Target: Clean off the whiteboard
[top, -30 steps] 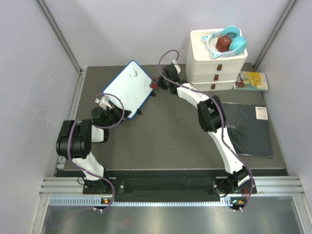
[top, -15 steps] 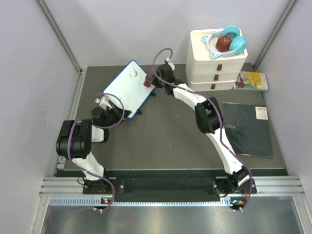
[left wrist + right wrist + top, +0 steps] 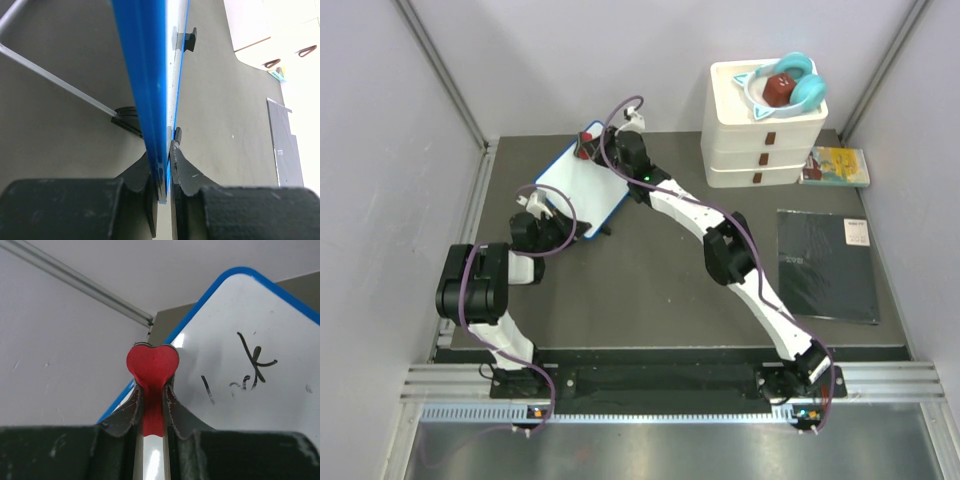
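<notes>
The whiteboard (image 3: 570,183) sits at the far left of the counter (image 3: 660,280), tilted up from the surface and not lying flat. The left pincer (image 3: 166,150) is clamped on the board's near edge. In the left wrist view its two black fingers pinch the thin blue frame from either side, with the board running away edge-on. This grip appears meant to brace the board so that it does not slide or tip when pressed from the front.

The right arm reaches diagonally across the counter to the board's far end. The right pincer (image 3: 151,390) is closed on a red heart-shaped eraser (image 3: 151,362), with the heart's lobes sticking out past the fingertips so that the soft part can meet the board first. In the right wrist view the eraser sits just at the board's upper left edge, and the black scribbles (image 3: 250,367) lie to its right, apparently partly wiped. Whether the eraser is touching the surface cannot be told from these views.

By this reading, wiping is already under way. The next move would call for bringing the eraser sideways across the marks with light, even pressure, since a hard push could twist the board in the left pincer's narrow hold.

The white drawer stack (image 3: 767,135), the teal headphones (image 3: 790,82) on top of it, and the black pad (image 3: 827,262) all lie at the right, well apart from the work.
</notes>
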